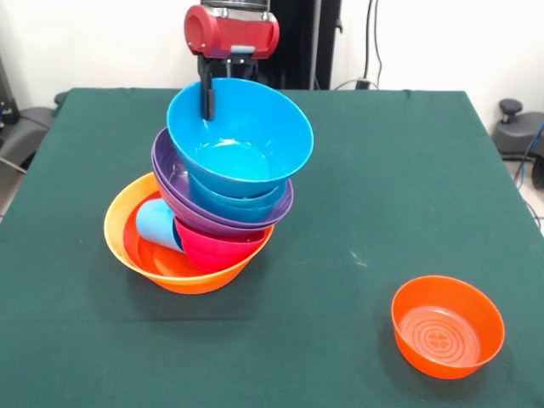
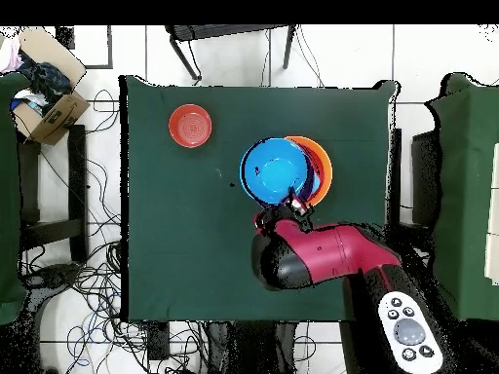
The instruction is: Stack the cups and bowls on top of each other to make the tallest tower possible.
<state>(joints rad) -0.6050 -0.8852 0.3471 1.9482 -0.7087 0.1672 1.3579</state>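
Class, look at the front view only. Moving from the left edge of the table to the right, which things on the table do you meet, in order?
Large orange bowl at the tower's base → light blue cup lying inside it → big blue bowl on top of the tower → small red-orange bowl standing alone.

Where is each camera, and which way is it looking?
Front view: across the table, facing the robot; it shows the leaning tower and the gripper hooked over the top blue bowl.
Overhead view: above, looking straight down; the red arm reaches up from the bottom.
Both show the tower, the green table and the lone red-orange bowl.
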